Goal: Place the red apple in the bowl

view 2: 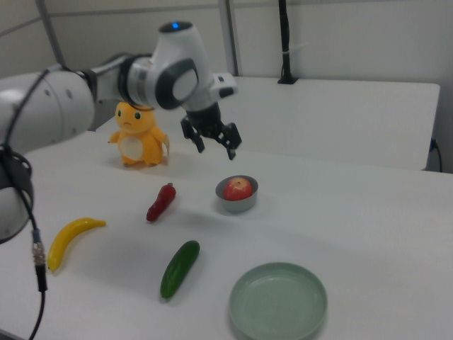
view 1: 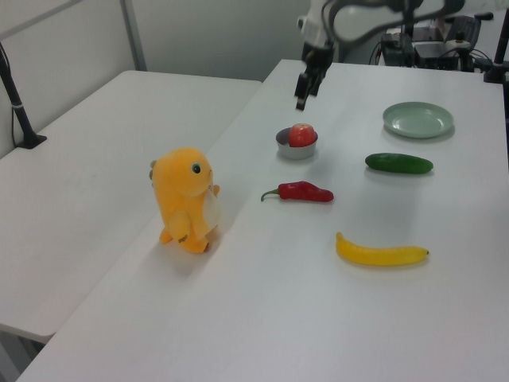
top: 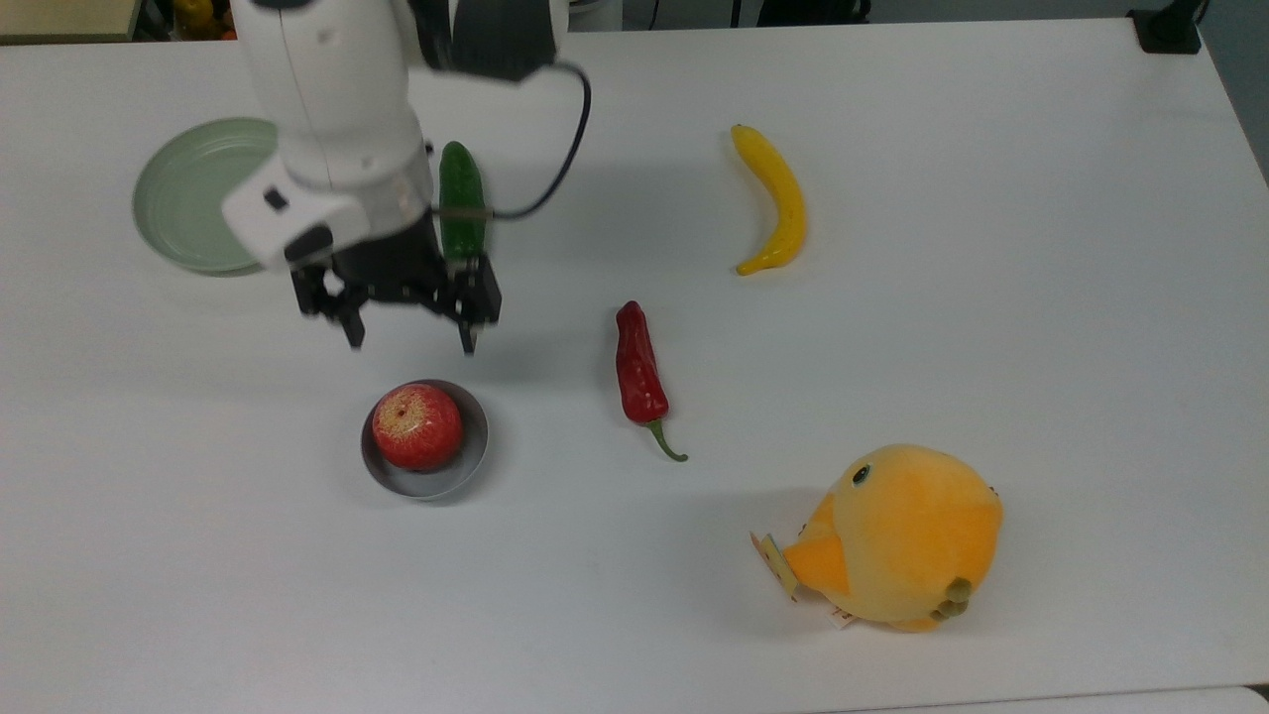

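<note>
The gripper [top: 411, 345] hangs in the air with its two fingers spread wide and nothing between them, well above the white table [top: 991, 347]; in the right view it [view 2: 216, 149] sits above and toward the right view's left of the bowl. Below it, the red apple [top: 417, 425] rests inside the small grey bowl [top: 474, 451], its pale speckled stem patch turned upward, and the apple nearly fills the bowl. In the left view the apple [view 1: 301, 134] rises above the bowl's rim [view 1: 285, 149]. Toward the top view's right of the bowl lies a dark-red chili pepper [top: 639, 374], apart from it. A green cucumber [top: 462, 193] lies behind the gripper, partly covered by the arm, with a pale green plate [top: 183, 198] further to the top view's left. A yellow banana [top: 775, 196] and an orange plush toy [top: 899, 536] lie well apart from the bowl.
</note>
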Robot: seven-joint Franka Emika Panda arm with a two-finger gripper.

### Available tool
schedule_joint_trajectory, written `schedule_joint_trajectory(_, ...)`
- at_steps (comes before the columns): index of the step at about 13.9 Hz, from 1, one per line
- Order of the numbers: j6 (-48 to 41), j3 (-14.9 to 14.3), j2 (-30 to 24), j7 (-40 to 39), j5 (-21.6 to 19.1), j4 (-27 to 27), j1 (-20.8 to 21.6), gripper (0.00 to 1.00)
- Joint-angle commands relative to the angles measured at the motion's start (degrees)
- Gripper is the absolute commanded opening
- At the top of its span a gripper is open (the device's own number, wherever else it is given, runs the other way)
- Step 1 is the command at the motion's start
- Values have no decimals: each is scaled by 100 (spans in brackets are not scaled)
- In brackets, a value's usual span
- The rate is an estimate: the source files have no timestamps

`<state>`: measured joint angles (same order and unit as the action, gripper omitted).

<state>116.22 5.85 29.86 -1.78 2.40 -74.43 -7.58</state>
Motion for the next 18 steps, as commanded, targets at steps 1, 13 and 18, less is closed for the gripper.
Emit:
schedule_joint_trajectory(1,-1036,-57,-1138,448,-117,-503,72,100)
schedule_joint_trajectory(13,-2763,-655,-2986,459,-548,-1469,951,100)
schedule_joint_trajectory(18,-2061,-655,-2924,188,-583,-1671,969,100)
